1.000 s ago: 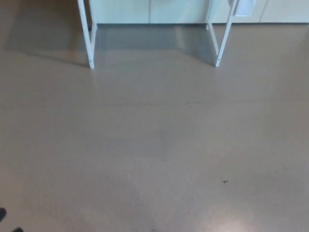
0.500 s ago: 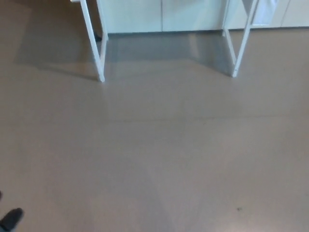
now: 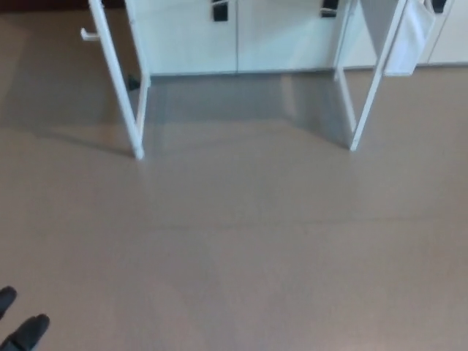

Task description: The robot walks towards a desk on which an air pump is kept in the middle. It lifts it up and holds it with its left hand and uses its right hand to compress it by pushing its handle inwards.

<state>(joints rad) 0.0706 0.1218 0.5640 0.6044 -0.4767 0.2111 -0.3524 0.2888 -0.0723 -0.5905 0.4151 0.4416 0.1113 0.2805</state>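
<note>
**Desk legs ahead, left fingertips at the frame's corner**

From where the head camera looks, most of what shows is bare brownish-grey floor (image 3: 241, 248), smooth and faintly glossy. Near the top stand the white legs of the desk: the left leg (image 3: 117, 80) slants down to a foot on the floor, and just behind it a second white bar meets it at the base. The right leg (image 3: 373, 80) does the same on the other side, again with a rear bar joining at its foot. A soft grey shadow (image 3: 241, 102) lies on the floor between the two pairs. Behind them runs a row of pale cabinet fronts (image 3: 190, 36) with small dark handles near the top edge.

The desktop itself sits above the picture's upper edge, so the air pump is out of sight; I cannot say where on the desk it lies.

At the bottom left corner two dark rounded tips of the left hand (image 3: 22, 329) poke into view, one a little above the other, slightly apart. Little shows, but its fingers are partly spread. The right hand does not show at all.
</note>
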